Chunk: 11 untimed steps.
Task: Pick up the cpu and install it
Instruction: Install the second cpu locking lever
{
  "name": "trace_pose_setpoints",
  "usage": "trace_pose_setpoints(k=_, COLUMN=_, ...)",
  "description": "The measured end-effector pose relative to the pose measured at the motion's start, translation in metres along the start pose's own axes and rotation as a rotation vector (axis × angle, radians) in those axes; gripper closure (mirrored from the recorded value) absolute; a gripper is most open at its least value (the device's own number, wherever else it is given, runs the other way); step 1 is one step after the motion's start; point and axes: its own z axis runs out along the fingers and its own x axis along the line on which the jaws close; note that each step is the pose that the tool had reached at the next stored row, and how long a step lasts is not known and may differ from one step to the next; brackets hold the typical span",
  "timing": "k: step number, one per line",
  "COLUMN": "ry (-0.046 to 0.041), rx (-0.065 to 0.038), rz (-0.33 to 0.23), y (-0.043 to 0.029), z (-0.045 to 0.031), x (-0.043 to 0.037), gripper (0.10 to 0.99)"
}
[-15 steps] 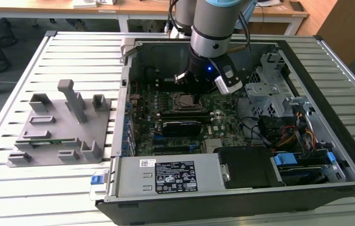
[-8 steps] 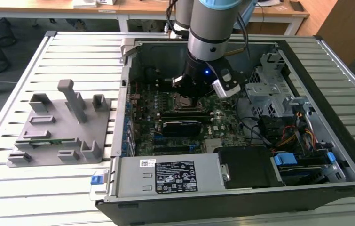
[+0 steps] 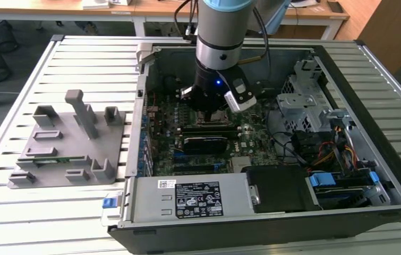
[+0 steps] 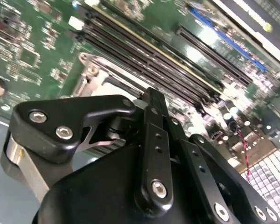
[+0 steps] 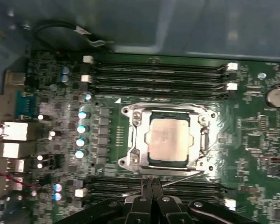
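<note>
The black two-fingered gripper (image 5: 151, 186) hangs low inside the open black computer case (image 3: 370, 58), directly over the green motherboard (image 5: 252, 140); in the first wrist view its two slim fingers (image 5: 147, 185) stand pressed together with nothing between them, and in the second wrist view the same black linkage (image 4: 154, 140) shows closed, its tips in view against the memory slots and socket frame. The fingertips sit just beside the near edge of the silvery metal socket frame (image 5: 133, 140), over the dark memory slots (image 5: 186, 186) on that side. The cpu, a small flat square chip with a silvery metal top (image 5: 168, 137), lies flat within that frame, seated in the socket and apart from the fingers; whether the frame's retaining lever is latched cannot be told. A second bank of long dark memory slots (image 5: 154, 77) runs along the far side of the socket, and a row of small pale capacitors (image 5: 81, 128) stands beside it. In the exterior view the grey and silver robot arm (image 3: 220, 32) descends into the case over the board's middle, with a blue light on its wrist. A silver power supply box with a white label (image 3: 193, 199) occupies the near edge of the case. On the exterior view's left, a grey moulded parts fixture (image 3: 69, 143) rests on the slatted white metal table (image 3: 16, 212), well apart from the case.
</note>
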Motion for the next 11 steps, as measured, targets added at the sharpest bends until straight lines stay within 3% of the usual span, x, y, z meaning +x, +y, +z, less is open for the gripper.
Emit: trace_pose_setpoints(k=11, ry=0.0107, rx=-0.002, rz=0.001, y=-0.0016, z=0.0135, x=0.0026, gripper=0.98)
